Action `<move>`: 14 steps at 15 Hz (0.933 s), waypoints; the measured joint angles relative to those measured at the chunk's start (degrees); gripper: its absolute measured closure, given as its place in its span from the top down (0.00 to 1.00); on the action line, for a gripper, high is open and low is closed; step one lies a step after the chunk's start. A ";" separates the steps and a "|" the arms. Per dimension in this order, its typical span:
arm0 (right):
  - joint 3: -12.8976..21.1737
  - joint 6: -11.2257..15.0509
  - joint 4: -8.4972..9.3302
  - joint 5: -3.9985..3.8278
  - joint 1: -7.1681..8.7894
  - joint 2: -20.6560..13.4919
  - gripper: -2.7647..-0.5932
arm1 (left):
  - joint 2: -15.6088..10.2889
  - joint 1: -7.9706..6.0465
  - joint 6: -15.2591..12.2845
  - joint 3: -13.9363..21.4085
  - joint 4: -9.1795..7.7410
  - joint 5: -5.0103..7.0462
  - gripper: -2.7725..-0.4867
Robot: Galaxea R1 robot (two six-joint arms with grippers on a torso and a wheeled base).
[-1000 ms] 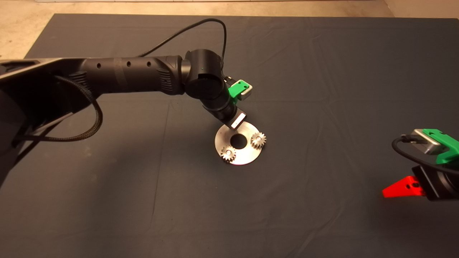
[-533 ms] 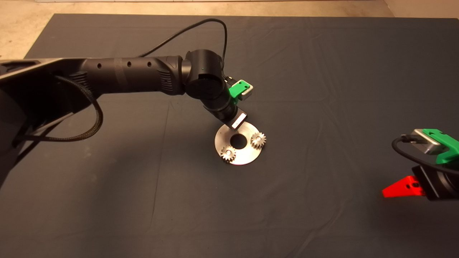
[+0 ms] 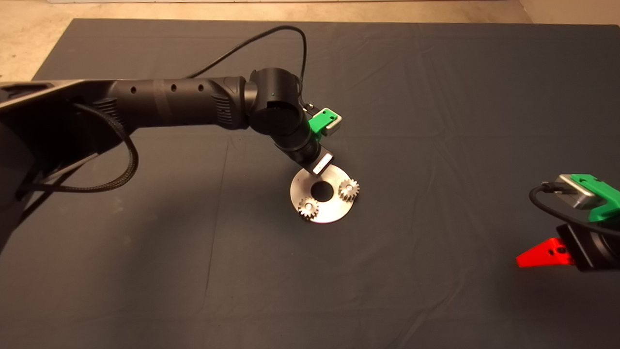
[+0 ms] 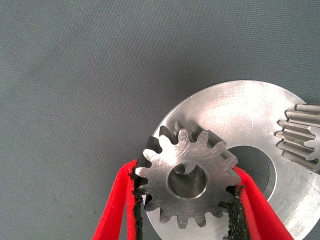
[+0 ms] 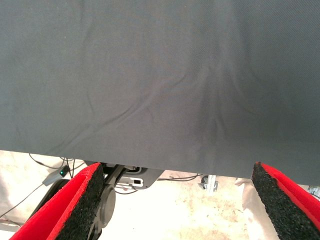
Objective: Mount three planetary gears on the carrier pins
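Observation:
The shiny round disc (image 3: 325,213) lies mid-mat. Two planetary gears (image 3: 308,207) (image 3: 348,188) sit on carrier pins, whose tops show as bright dots in the gear centres. My left gripper (image 4: 186,172) is shut on the third gear (image 4: 165,162), held flat just above the disc's (image 4: 240,107) rim. Through this gear's centre hole a sliver of a pin (image 4: 186,170) shows, off-centre. One seated gear (image 4: 300,135) shows at the picture's edge. In the head view the left wrist (image 3: 317,162) hides the held gear. My right gripper (image 3: 542,254) is parked open at the lower right.
The dark mat (image 3: 436,121) spreads wrinkled around the disc. Bare floor (image 3: 29,39) lies past its far-left corner. The left arm's cable (image 3: 271,36) loops above the wrist. The right wrist view shows the mat's edge with cables and floor (image 5: 165,200) beyond.

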 joint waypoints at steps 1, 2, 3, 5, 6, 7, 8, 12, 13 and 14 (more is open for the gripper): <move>0.00 0.00 0.00 0.00 -0.02 0.00 0.74 | -0.16 0.06 0.00 0.17 0.00 -0.20 0.13; 0.00 0.00 0.00 0.00 -0.02 -0.02 0.74 | -0.33 0.10 0.00 0.43 0.00 -0.31 0.13; 0.00 -0.02 0.00 -0.01 -0.01 -0.02 0.74 | -0.44 0.11 0.00 0.63 0.00 -0.30 0.13; 0.00 -0.04 0.00 0.00 0.00 0.00 0.74 | -0.46 0.11 0.00 0.69 0.00 -0.16 0.13; 0.00 -0.04 0.00 0.02 -0.02 0.00 0.74 | -0.44 0.11 0.00 0.69 0.00 -0.07 0.13; 0.00 -0.04 0.00 0.02 -0.02 0.00 0.74 | -0.45 0.11 0.00 0.72 0.00 -0.07 0.13; 0.00 -0.04 0.00 0.02 -0.01 0.00 0.74 | -0.46 0.11 0.00 0.72 0.00 -0.09 0.13; 0.00 -0.17 0.00 0.52 -0.02 -0.01 0.74 | -0.60 0.11 0.15 0.72 -0.02 -0.22 0.13; 0.00 -0.17 0.00 0.76 0.00 0.00 0.74 | -0.60 0.11 0.15 0.72 -0.02 -0.22 0.13; 0.00 -0.17 0.00 0.80 0.00 0.00 0.74 | -0.60 0.11 0.15 0.72 -0.02 -0.22 0.13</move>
